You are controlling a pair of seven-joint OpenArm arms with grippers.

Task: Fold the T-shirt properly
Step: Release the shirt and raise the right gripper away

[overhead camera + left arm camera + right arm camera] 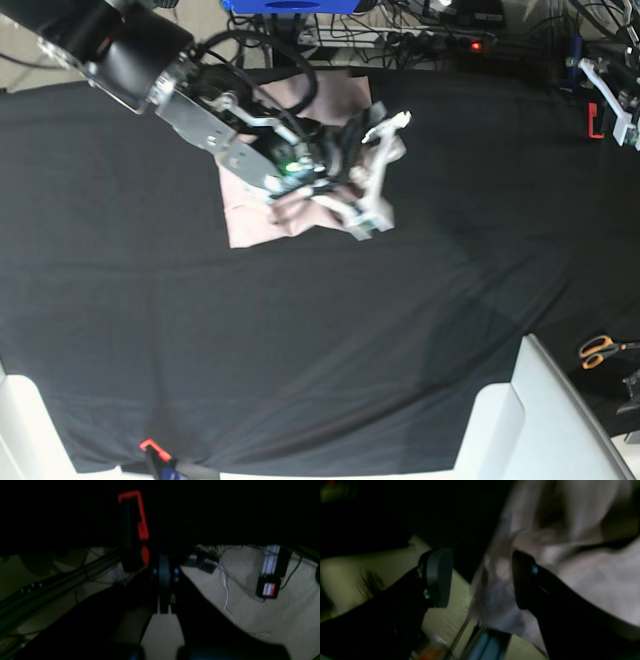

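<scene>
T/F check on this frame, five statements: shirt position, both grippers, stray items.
1. The T-shirt lies on the black table cloth. True.
2. The right gripper is clamped shut on the shirt. False: its jaws stand apart in the right wrist view, with blurred pink fabric hanging between them, not pinched.
3. The left gripper is shut and holds nothing. True.
4. Both arms are over the shirt. False: only the right arm is; the left arm sits at the table's edge, at the top right of the base view.
5. Scissors lie on top of the shirt. False: they lie off the cloth's right edge, far from the shirt.
</scene>
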